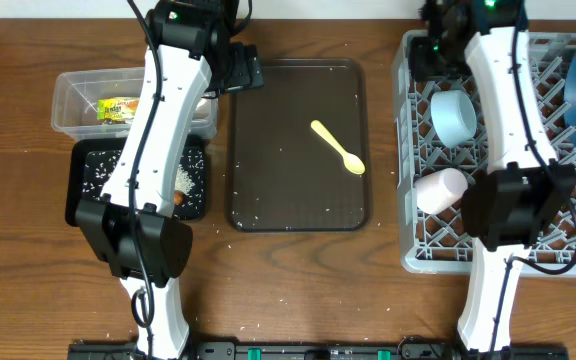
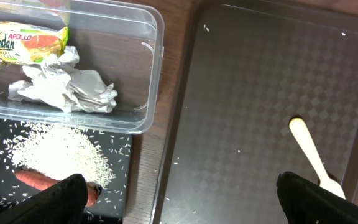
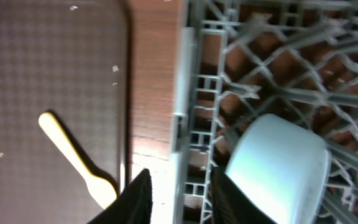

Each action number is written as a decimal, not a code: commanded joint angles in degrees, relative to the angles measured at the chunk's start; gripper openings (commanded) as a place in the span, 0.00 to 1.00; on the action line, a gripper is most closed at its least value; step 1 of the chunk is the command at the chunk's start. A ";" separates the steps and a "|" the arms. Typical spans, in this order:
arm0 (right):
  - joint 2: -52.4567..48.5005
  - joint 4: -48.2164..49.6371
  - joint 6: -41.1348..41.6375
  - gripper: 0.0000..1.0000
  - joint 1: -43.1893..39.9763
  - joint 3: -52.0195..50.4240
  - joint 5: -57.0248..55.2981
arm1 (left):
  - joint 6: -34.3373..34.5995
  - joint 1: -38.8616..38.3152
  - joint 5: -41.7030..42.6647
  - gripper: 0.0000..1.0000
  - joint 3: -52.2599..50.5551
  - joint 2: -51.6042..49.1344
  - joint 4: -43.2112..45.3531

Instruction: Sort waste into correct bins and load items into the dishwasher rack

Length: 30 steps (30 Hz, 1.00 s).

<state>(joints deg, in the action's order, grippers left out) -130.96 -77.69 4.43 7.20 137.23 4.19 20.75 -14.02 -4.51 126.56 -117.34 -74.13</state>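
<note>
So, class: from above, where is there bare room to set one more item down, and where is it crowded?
Free: the left half of the brown serving tray, left of the yellow spoon; the wood strip between tray and dishwasher rack. Crowded: the clear tub, the black tray, and the rack's left side with its cups.

Bright, even light; soft shadows; right wrist view blurry (rack point(image 3: 194, 93) esp.); faint glare on tub point(image 2: 154, 62).

The serving tray point(image 1: 278, 160) lies open from above around the yellow spoon point(image 1: 338, 147). The left arm point(image 1: 158, 110) overhangs the clear tub point(image 1: 63, 100) and black tray point(image 1: 90, 170); the right arm point(image 1: 513, 100) crosses the rack point(image 1: 413, 240) beside the light blue cup point(image 1: 455, 117).
</note>
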 commanded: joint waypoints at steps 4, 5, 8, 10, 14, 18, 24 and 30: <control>2.05 0.72 -3.34 0.38 6.80 -0.35 1.40 | -0.72 0.24 -0.66 1.00 0.26 -0.22 -0.22; 2.03 0.74 -4.74 0.40 7.69 -1.20 1.40 | -0.72 0.24 -0.66 1.00 0.26 -0.22 -0.22; 1.92 1.14 -11.17 0.43 10.03 -5.29 1.44 | -0.72 0.24 -0.66 1.00 0.26 -0.22 -0.22; 1.92 1.40 -17.20 0.43 11.23 -8.70 2.29 | -0.72 0.24 -0.66 1.00 0.26 -0.22 -0.22; 1.92 4.11 -23.71 0.43 12.76 -15.13 5.53 | -0.72 0.24 -0.66 1.00 0.26 -0.22 -0.22; 1.92 10.14 -26.38 0.43 13.84 -22.47 7.02 | -0.72 0.24 -0.66 1.00 0.26 -0.22 -0.22; 1.92 20.39 -27.02 0.45 14.25 -32.41 7.30 | -0.72 0.24 -0.66 1.00 0.26 -0.22 -0.22; 1.90 28.57 -27.23 0.43 14.25 -38.95 9.70 | -0.72 0.24 -0.66 1.00 0.26 -0.22 -0.22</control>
<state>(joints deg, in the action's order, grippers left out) -130.23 -50.70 -21.67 20.71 100.33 11.66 20.75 -14.02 -4.51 126.56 -117.34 -74.15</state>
